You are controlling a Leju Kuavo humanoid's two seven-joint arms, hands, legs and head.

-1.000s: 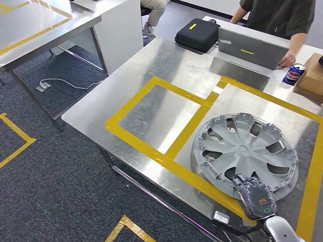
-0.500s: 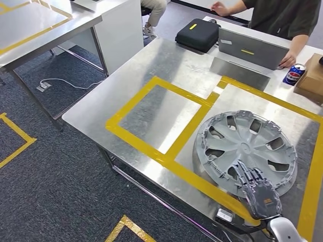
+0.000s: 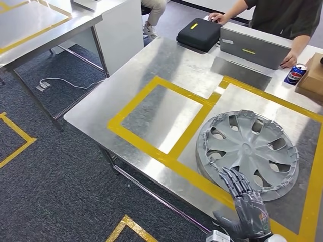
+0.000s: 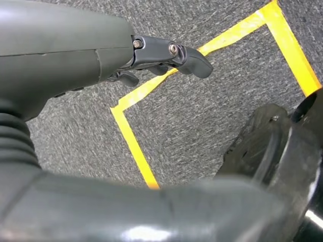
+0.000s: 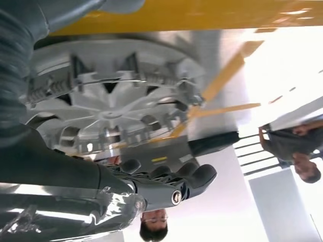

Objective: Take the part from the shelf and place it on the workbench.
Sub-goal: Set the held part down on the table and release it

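Head view, change: a second ago the right hand [image 3: 249,206] lay on the near rim of the hubcap [image 3: 247,151]; half a second ago its fingers were stretching out over that rim; now it has drawn back toward the table's near edge, with only the fingertips [image 3: 232,177] over the rim.
Head view, right hand: fingers spread and straight, holding nothing.
Head view, part: the hubcap lies flat on the workbench [image 3: 152,65], inside the right-hand one of the two yellow-taped squares [image 3: 167,151].
Head view, meaning: I judge the placing done and the release just finished; what is left is to pull the arm clear.
Head view, count: one hubcap, two taped squares on the bench, one black case [image 3: 198,33], one grey laptop [image 3: 254,46], one drink can [image 3: 293,74], one cardboard box [image 3: 311,78], one seated person [image 3: 281,17] behind the laptop, one second table [image 3: 42,30] well apart across the carpet.
Left wrist view, left hand [image 4: 68,55]: it hangs over grey carpet [image 4: 190,116] with a yellow tape outline; nothing lies between the fingers that show, but I cannot tell whether they are spread or curled.
Left wrist view, count: two tape corners on the floor.
Right wrist view, right hand: fingers extended, nothing gripped, and the hubcap's ribbed inner face sits just beyond them, apart from the palm.
Right wrist view, count: one hubcap, yellow tape strips crossing the metal top.
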